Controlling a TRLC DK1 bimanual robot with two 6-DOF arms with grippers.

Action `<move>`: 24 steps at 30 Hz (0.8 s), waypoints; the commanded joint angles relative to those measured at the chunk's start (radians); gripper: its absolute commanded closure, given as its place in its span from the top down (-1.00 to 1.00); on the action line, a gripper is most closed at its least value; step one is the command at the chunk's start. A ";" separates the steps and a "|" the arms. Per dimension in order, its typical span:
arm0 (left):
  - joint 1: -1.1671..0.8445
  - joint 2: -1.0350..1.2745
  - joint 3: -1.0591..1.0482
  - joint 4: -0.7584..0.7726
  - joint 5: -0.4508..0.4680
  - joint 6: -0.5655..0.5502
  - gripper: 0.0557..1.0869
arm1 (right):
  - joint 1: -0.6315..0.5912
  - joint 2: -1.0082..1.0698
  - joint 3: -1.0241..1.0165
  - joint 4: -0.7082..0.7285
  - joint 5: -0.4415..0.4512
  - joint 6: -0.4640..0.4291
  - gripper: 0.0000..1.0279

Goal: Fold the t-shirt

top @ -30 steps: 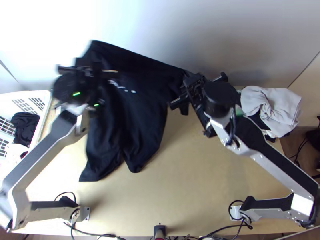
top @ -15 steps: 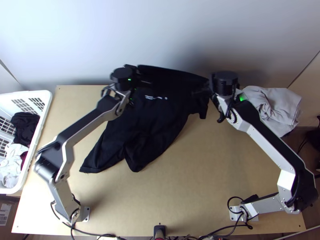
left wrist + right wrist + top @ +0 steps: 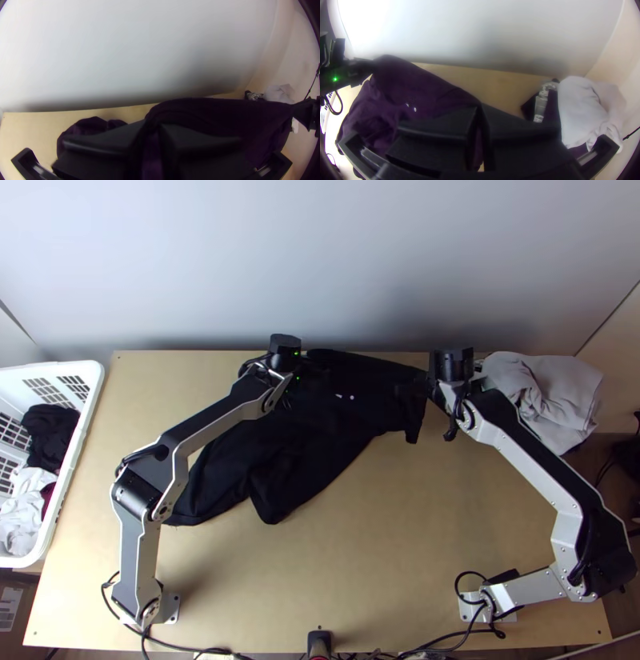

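- Left tool (image 3: 314, 376): pinching the far edge of the black t-shirt (image 3: 320, 440), near twelve o'clock.
- Right tool (image 3: 418, 390): pinching that edge near one o'clock.
- Stretched between both; lies rumpled across the worktop (image 3: 384, 532) toward nine o'clock in the top view.

The left end effector (image 3: 316, 372) grips the dark t-shirt (image 3: 216, 116) by an edge (pale cloth (image 3: 278, 93) lies farther off).

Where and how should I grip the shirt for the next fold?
Probably pinch the shirt at its near edge, coming from the bases' side: that edge lies on the table, bare wood before it; left gripper and right gripper hold the far edge.
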State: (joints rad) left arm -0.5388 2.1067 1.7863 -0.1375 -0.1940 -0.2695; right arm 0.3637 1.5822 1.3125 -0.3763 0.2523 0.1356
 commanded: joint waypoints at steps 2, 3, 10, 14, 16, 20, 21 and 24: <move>-0.041 0.013 0.117 -0.327 0.094 -0.169 0.86 | 0.040 0.002 -0.021 -0.019 -0.013 0.025 -0.95; -0.046 0.004 0.124 -0.384 0.120 -0.177 0.88 | 0.047 0.002 -0.021 -0.021 -0.012 0.025 -0.95; -0.125 -0.149 0.120 -0.774 0.146 -0.134 0.89 | 0.064 -0.018 -0.032 -0.036 -0.013 0.019 -0.95; -0.191 -0.243 0.067 -0.990 0.145 -0.073 0.90 | 0.064 -0.033 -0.042 -0.035 -0.013 0.024 -0.95; -0.216 -0.315 -0.019 -0.998 0.145 -0.057 0.90 | 0.061 -0.042 -0.048 -0.035 -0.013 0.035 -0.95; -0.253 -0.432 -0.191 -0.968 0.139 -0.066 0.90 | 0.061 -0.071 -0.059 -0.039 -0.013 0.042 -0.95; -0.263 -0.447 -0.223 -0.968 0.130 -0.079 0.90 | 0.063 -0.076 -0.062 -0.049 -0.015 0.044 -0.95; -0.305 -0.494 -0.312 -0.967 0.084 -0.123 0.90 | 0.078 -0.099 -0.076 -0.070 -0.024 0.065 -0.95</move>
State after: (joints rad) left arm -0.7639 1.7294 1.6661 -1.0622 -0.0566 -0.3531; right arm 0.4248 1.5246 1.2594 -0.4213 0.2371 0.1761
